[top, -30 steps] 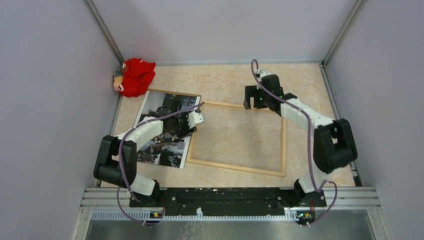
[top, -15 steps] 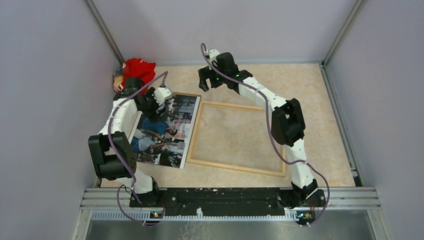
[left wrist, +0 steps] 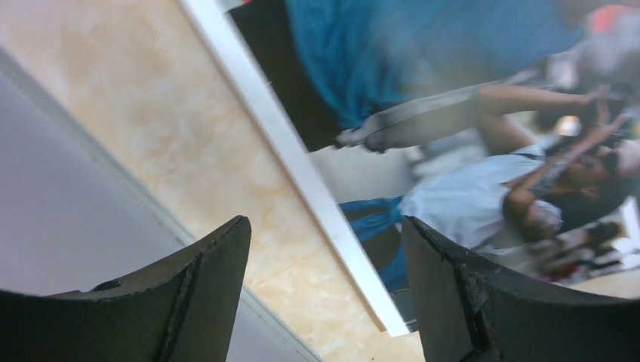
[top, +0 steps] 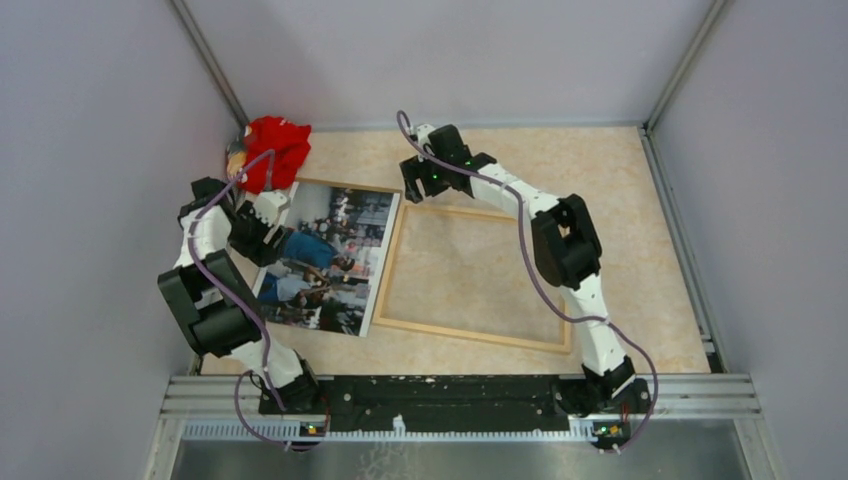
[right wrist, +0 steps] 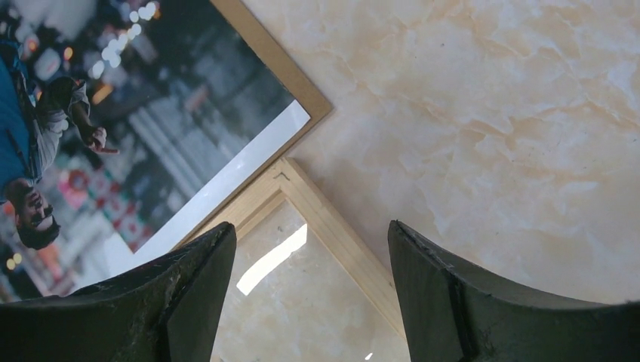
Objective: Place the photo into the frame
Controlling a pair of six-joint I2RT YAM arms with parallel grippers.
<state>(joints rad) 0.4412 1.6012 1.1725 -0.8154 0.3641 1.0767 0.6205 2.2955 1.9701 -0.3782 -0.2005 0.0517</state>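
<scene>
Left fingers (left wrist: pixel 204 302) and right fingers (right wrist: pixel 189 302) spread, empty; the left arm (top: pixel 197 240) hides part of the photo (top: pixel 330 255).

Glossy paper photo (top: pixel 325 255), light-wood frame (top: pixel 480 336) with clear pane, smooth marbled tabletop (top: pixel 600 170)

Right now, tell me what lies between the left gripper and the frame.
The photo, lying flat from the left gripper to the frame, as the top view shows.

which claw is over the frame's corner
The right claw: the far left corner of the frame sits right below it. The left claw hangs over the left edge of the photo, near the wall.
</scene>
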